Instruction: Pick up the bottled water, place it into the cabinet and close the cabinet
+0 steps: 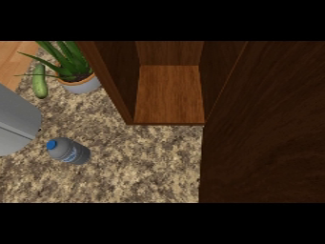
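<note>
Apparently bare inside, the open cabinet (169, 93) stands apart from the bottled water (68, 150); no hand shows.

On my feed one body part shows: a broad forearm (6, 116), plain grey, smooth shell, rounded end, thin darker seam across it.

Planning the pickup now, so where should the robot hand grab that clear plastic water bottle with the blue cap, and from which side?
Grip the clear plastic water bottle with the blue cap around its round body, coming from its open right side; a grey forearm crowds its left.
</note>
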Tool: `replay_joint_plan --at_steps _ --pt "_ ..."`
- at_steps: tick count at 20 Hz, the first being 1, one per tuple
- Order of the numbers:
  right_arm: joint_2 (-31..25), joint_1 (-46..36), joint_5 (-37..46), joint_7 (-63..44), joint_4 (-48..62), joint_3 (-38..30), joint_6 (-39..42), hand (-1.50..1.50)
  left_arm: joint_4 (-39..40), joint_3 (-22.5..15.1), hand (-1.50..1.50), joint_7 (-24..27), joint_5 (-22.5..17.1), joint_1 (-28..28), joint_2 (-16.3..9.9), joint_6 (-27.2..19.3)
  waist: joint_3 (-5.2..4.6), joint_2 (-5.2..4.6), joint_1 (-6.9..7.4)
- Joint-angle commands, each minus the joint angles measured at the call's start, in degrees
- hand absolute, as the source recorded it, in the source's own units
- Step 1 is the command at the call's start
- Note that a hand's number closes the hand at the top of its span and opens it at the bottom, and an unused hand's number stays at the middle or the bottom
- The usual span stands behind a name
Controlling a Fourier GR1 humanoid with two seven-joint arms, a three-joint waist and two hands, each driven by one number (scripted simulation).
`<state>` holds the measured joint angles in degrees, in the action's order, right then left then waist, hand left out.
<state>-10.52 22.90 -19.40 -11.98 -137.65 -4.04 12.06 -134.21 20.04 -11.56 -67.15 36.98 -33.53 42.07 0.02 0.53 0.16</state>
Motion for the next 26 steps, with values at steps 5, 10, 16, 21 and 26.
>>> replay_joint_plan --at_steps 5,10,16,21,26 --pt "0.2 4.3 -10.6 -5.0 -12.4 -1.5 0.6 -1.5 -2.3 4.9 -1.5 -2.0 -5.4 3.2 -1.8 -0.2 -0.01 -0.18 -0.81" --pt "-0.1 2.0 -11.5 -5.1 -9.5 -3.3 0.6 -1.5 -0.4 5.6 -1.5 -2.7 -4.8 2.8 1.1 0.5 -0.04 -0.35 -0.5" --pt "0.7 6.8 -13.6 -2.1 -10.0 -5.6 3.3 -1.5 4.5 9.1 -1.5 -2.3 -3.6 -0.1 3.0 -1.6 -0.04 -0.24 -1.38" --pt "0.0 7.6 -14.9 -3.3 -11.7 -5.6 4.2 -1.5 8.8 8.0 -1.5 -4.6 1.3 -4.8 2.0 -3.1 -0.08 -0.31 -2.13" --pt "0.3 7.7 -14.3 -0.8 -10.0 -5.7 5.6 -1.5 18.1 6.4 -1.5 -4.2 9.6 -10.6 4.0 2.7 -0.14 -0.39 -2.05"
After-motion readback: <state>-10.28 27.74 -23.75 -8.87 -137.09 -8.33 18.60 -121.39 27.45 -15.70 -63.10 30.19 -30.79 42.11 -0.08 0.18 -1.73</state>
